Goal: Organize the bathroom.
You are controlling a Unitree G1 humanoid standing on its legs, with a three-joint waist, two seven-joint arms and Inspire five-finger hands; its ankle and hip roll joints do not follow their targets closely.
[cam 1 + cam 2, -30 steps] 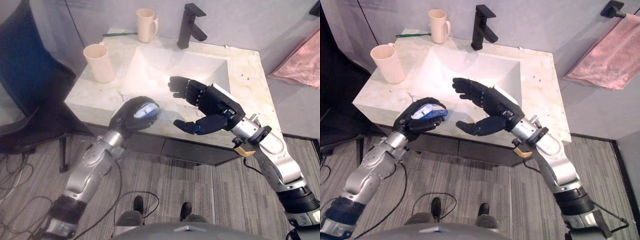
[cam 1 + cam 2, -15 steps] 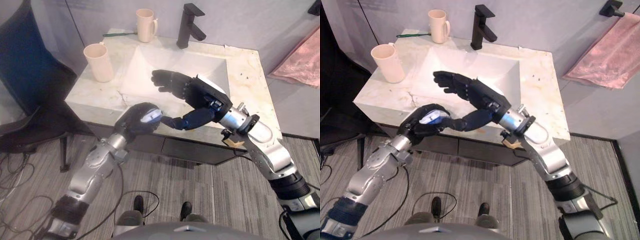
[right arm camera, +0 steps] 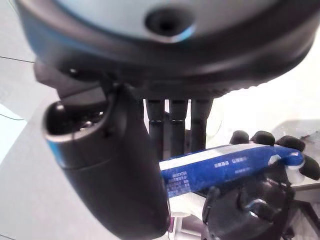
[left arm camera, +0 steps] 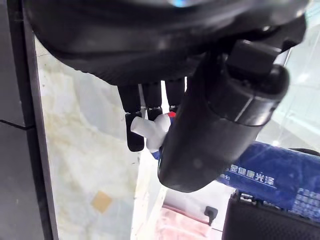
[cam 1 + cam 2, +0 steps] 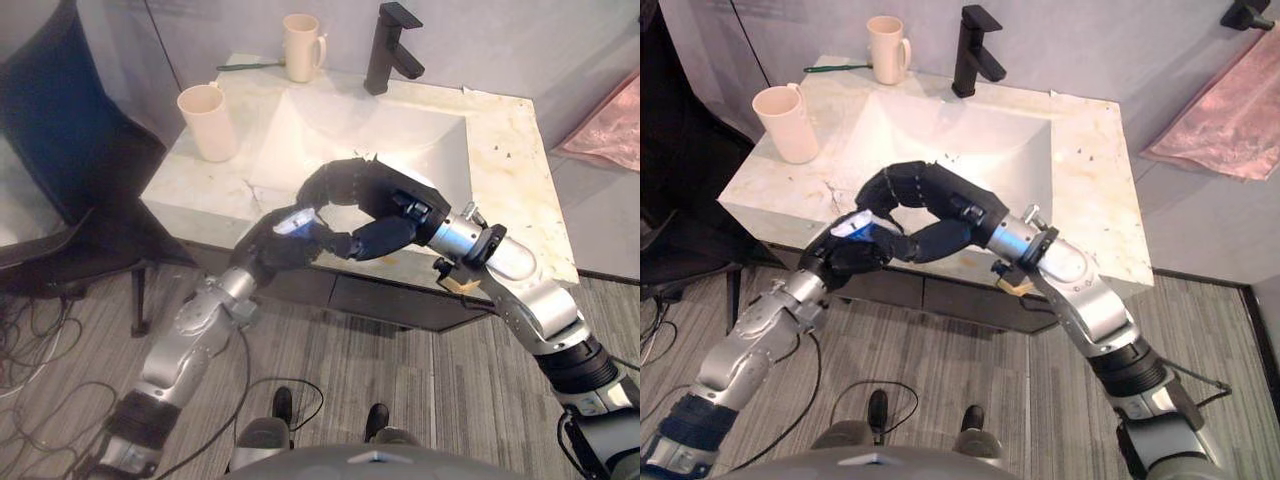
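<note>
A blue and white toothpaste tube (image 5: 293, 221) sits in my left hand (image 5: 272, 248), whose fingers are curled round it just in front of the vanity's front edge. My right hand (image 5: 368, 198) arches over from the right. Its fingers curl down onto the tube's upper end and its thumb lies below. In the right wrist view the tube (image 3: 227, 165) runs between that hand's thumb and fingers, with the left hand (image 3: 252, 202) wrapped round its far part. The left wrist view shows the tube's white cap (image 4: 150, 128) against the fingers and its blue body (image 4: 272, 176) past the thumb.
The marble vanity top (image 5: 505, 160) holds a white sink (image 5: 385, 135) with a black tap (image 5: 390, 45). One cream mug (image 5: 208, 122) stands at the left, another (image 5: 302, 46) at the back beside a green toothbrush (image 5: 248, 65). A pink towel (image 5: 1230, 100) hangs at the right. A dark chair (image 5: 70, 170) stands at the left.
My right hand has swung left from over the sink to the left hand, and its fingers have curled down onto the tube. The left hand has lowered slightly with the tube.
</note>
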